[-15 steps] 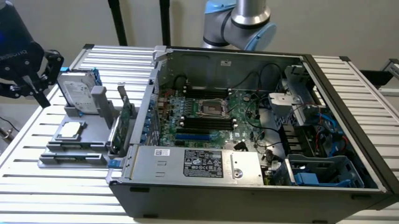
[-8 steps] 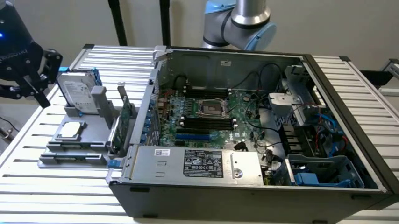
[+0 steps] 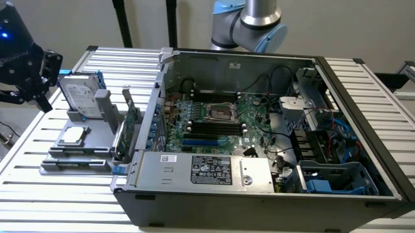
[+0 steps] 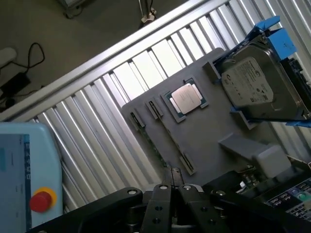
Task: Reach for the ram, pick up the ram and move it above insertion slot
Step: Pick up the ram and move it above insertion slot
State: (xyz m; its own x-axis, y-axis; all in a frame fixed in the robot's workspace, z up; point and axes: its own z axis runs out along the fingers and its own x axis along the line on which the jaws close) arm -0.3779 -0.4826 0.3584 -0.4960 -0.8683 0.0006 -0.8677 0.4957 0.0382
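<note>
Early in the reach: my gripper hangs over the grey tray, shut and empty, while the ram sits on edge between the tray's two clips, untouched; pickup and carry both left to do.

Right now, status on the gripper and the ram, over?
Gripper hovering over the gray tray, carrying nothing. Ram stick apparently edge-on in its tray slot, untouched. Processor chip and hard drive beside it; path looks clear.
</note>
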